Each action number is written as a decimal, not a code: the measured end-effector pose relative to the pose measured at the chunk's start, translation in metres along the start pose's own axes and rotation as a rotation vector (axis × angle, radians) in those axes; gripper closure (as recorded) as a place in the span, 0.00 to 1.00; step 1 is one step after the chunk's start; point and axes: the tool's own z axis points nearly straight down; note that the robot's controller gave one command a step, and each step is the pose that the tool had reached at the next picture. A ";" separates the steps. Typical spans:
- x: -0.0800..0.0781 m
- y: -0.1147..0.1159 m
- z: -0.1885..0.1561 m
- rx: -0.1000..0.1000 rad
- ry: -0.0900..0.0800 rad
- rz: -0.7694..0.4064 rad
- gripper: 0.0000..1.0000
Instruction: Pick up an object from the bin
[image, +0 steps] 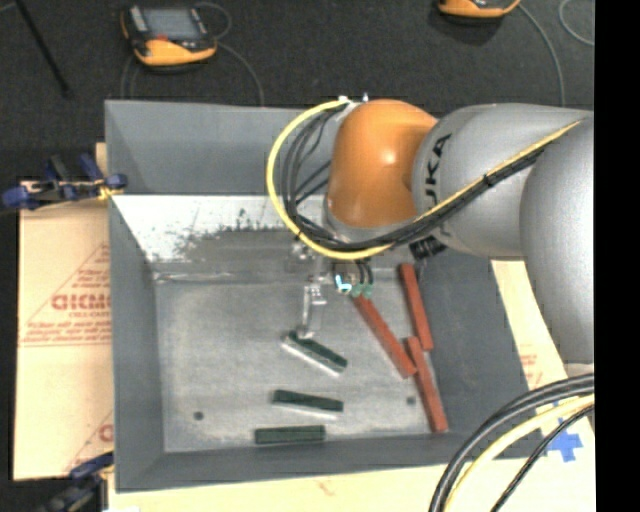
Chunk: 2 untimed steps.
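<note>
Container: grey metal bin, sloped walls, flat scuffed floor, dark specks along the foot of the far wall.

Robot: grey arm in from the right, orange cover at the wrist, yellow and black cables looped round it (all robot parts, none of it bin contents).

Tool: gripper below the orange cover, pointed down at the middle of the floor, tip at the left end of the green-and-silver bar. Touching that bar or just above it: cannot tell. Spread or closed: cannot tell, tip too slim and pale against the floor to judge.

Object under the tool: green-and-silver bar, short, resting flat at mid-floor, dark green with a pale silvery edge along its near-left side. Set slantwise, left end farther from the near wall, right end closer to it.

Other contents, near side: dark green bar, flat, a little nearer than the first and apart from it. Second dark green bar, flat at the foot of the near wall, almost parallel to that wall, apart from both others.

Other contents, right side: three red-brown sticks, long and thin, slanting from beneath the wrist toward the near right corner. Meeting or overlapping about halfway along; apart from the gripper's tip and from all three bars.
</note>
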 end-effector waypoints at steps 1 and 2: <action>-0.002 0.000 -0.005 -0.001 -0.008 0.001 0.00; 0.031 -0.077 0.084 0.004 -0.007 -0.535 1.00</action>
